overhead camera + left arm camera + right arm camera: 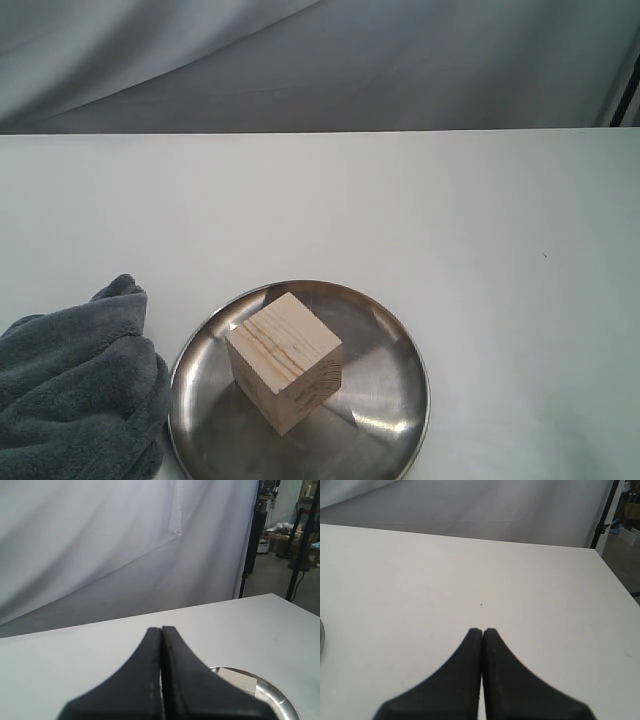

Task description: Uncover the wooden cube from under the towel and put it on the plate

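Note:
The wooden cube (285, 360) stands uncovered on the shiny steel plate (385, 420) near the table's front edge. The blue-grey towel (75, 395) lies bunched on the table just left of the plate, touching its rim. In the left wrist view my left gripper (161, 628) is shut with nothing in it, and past it a bit of the cube (239, 679) and the plate (280, 702) shows. My right gripper (482, 629) is shut and empty over bare table, with a sliver of the plate (321, 637) at the picture's edge. Neither gripper shows in the exterior view.
The white table (450, 210) stretches behind and to the right of the plate. A grey cloth backdrop (300, 60) hangs behind its far edge. Stands and clutter (285, 535) sit on the floor beyond the table's corner.

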Robot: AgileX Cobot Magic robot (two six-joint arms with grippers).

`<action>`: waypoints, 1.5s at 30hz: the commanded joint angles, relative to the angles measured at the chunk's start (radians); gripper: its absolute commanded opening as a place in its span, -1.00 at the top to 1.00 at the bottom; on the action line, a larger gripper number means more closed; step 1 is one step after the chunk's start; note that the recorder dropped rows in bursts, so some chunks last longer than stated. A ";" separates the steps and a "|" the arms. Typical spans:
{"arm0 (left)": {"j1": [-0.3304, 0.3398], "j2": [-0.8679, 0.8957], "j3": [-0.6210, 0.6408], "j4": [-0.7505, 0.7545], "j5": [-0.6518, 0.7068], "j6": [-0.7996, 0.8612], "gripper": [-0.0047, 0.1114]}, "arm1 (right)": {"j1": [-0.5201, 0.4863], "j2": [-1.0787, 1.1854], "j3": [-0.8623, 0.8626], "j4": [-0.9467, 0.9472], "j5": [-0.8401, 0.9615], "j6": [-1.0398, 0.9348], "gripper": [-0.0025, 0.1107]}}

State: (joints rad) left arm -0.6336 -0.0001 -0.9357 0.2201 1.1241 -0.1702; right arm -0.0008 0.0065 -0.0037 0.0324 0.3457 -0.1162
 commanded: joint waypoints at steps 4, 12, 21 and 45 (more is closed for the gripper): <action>-0.005 0.000 0.001 0.007 -0.114 -0.012 0.92 | -0.008 -0.006 0.004 0.005 -0.002 -0.004 0.96; -0.005 0.000 0.001 0.051 -0.127 -0.012 0.92 | -0.008 -0.006 0.004 0.005 -0.002 -0.004 0.96; -0.005 0.000 0.031 0.124 -0.178 -0.012 0.92 | -0.008 -0.006 0.004 0.005 -0.002 -0.004 0.96; -0.005 0.000 0.746 -0.220 -0.903 0.100 0.92 | -0.008 -0.006 0.004 0.005 -0.002 -0.004 0.96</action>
State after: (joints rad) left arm -0.6336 0.0036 -0.2591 0.0514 0.2696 -0.0856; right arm -0.0008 0.0065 -0.0037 0.0324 0.3457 -0.1162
